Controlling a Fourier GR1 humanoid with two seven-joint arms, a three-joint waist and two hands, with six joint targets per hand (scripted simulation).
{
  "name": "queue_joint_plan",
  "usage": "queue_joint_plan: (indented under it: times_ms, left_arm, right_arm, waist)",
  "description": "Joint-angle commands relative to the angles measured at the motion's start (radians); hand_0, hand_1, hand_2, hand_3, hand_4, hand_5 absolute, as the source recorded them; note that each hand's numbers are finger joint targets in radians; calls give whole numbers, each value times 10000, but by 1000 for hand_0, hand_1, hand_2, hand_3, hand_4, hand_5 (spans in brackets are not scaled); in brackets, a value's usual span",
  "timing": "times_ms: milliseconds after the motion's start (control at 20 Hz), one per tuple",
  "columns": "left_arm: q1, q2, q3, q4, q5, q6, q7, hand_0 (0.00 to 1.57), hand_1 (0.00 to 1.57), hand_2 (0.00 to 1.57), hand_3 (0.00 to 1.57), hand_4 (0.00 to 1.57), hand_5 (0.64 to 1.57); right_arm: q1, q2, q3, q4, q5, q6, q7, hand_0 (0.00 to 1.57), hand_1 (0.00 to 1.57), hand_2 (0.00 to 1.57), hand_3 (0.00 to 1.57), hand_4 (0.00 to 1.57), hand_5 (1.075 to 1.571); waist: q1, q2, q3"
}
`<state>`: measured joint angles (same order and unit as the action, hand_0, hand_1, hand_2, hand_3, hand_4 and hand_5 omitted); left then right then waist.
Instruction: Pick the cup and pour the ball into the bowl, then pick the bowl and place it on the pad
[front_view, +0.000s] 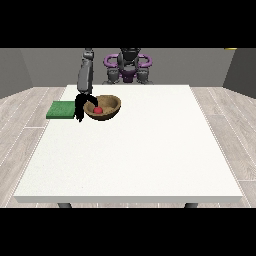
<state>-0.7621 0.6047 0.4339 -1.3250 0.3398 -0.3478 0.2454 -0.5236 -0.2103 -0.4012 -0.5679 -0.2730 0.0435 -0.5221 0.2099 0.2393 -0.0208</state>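
One red ball inside brown bowl

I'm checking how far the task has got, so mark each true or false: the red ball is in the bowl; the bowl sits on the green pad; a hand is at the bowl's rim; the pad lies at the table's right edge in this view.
1. The red ball is in the bowl. True.
2. The bowl sits on the green pad. False: it stands on the table, beside the pad.
3. A hand is at the bowl's rim. True: the hand at the view's left.
4. The pad lies at the table's right edge. False: the left edge.
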Motion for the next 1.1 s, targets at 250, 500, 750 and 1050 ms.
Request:
queue_joint_plan:
  times_ms: [250, 500, 750, 1050]
  left_arm:
    - [-362, 388, 300, -185, 644, -281, 309, 0, 0, 0, 0, 1071, 1523]
    - [-328, 448, 434, 221, 766, -478, 102, 0, 0, 0, 0, 1160, 1527]
    - [263, 204, 318, 757, 349, -212, 110, 0, 0, 0, 0, 1191, 1528]
    - [875, 775, 974, 1830, 180, -679, -1027, 0, 0, 0, 0, 1204, 1537]
  right_arm:
    - [1078, -747, 159, 794, 784, -1732, 827, 1571, 1571, 1571, 1566, 903, 1495]
    - [1201, -1334, 461, 100, 1012, -2234, 1454, 1571, 1571, 1571, 1292, 995, 1542]
    - [944, -2422, 954, -658, 1259, -2516, 3466, 1571, 1571, 1571, 1111, 1026, 1548]
    - [278, -3547, 1427, -1358, 1430, -1856, 5317, 1571, 1571, 1571, 865, 1061, 1556]
  waist:
    - [522, 859, 201]
    - [375, 654, 164]
    - [-110, -554, 142]
    - [-816, -531, 180]
